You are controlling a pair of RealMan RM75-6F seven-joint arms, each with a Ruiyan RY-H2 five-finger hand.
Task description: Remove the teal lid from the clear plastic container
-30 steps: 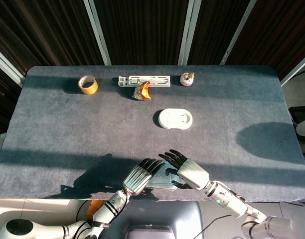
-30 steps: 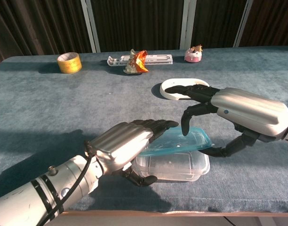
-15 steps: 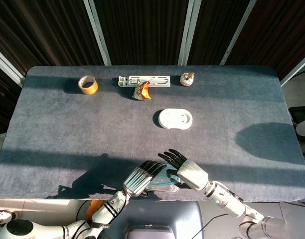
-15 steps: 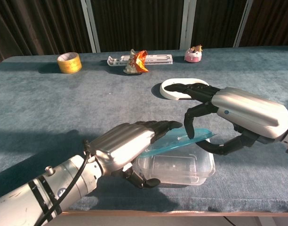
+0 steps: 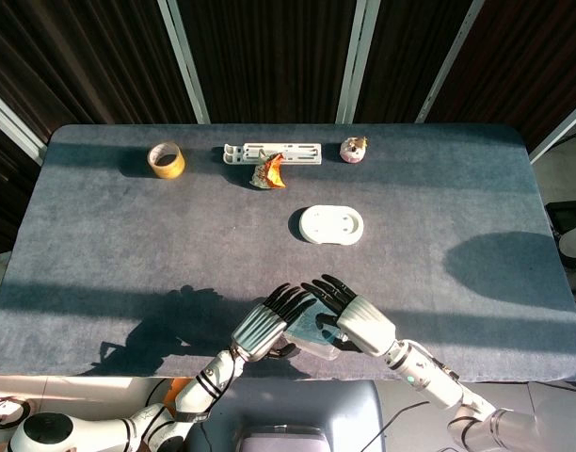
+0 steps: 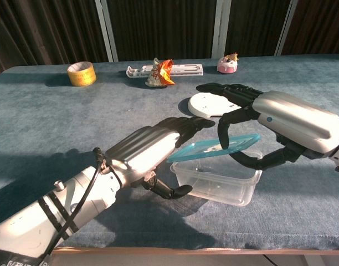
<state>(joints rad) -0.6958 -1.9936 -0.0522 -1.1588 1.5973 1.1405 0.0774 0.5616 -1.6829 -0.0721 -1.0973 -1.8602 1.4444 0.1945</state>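
Since a second ago, the flat teal plastic lid [image 6: 215, 148] has come up off the clear rectangular plastic container [image 6: 216, 183] and both have shifted a little away from the near table edge. In the chest view the lid now hovers above the tub with its right end tilted higher than its left. Its long axis runs left to right, roughly along the tub's own length, and one broad face looks up.

The right hand [image 6: 280, 128] pinches the lid's right end, dark fingers [image 6: 224, 131] curled over the top and the thumb reaching in beneath. The left hand [image 6: 150, 152] lies over the lid's left end with its fingers stretched out and close together, its thumb hooked low against the tub's near left wall. Whether this hand truly clamps the tub or only braces it cannot be told. From the head view both hands [image 5: 263, 323] [image 5: 356, 320] meet over the tub, hiding most of it.

Taking the tub as the landmark, a white oval plastic tray [image 6: 213, 104] sits just beyond it on the blue-grey cloth-covered table [image 6: 58, 127]. Farther back and slightly left lies a crumpled orange snack wrapper [image 6: 160, 72] against a long white plastic rack [image 6: 183, 69]. A small pink-and-white toy [image 6: 227, 64] stands far behind it to the right, and a yellow tape roll [image 6: 81, 73] well off to the back left.
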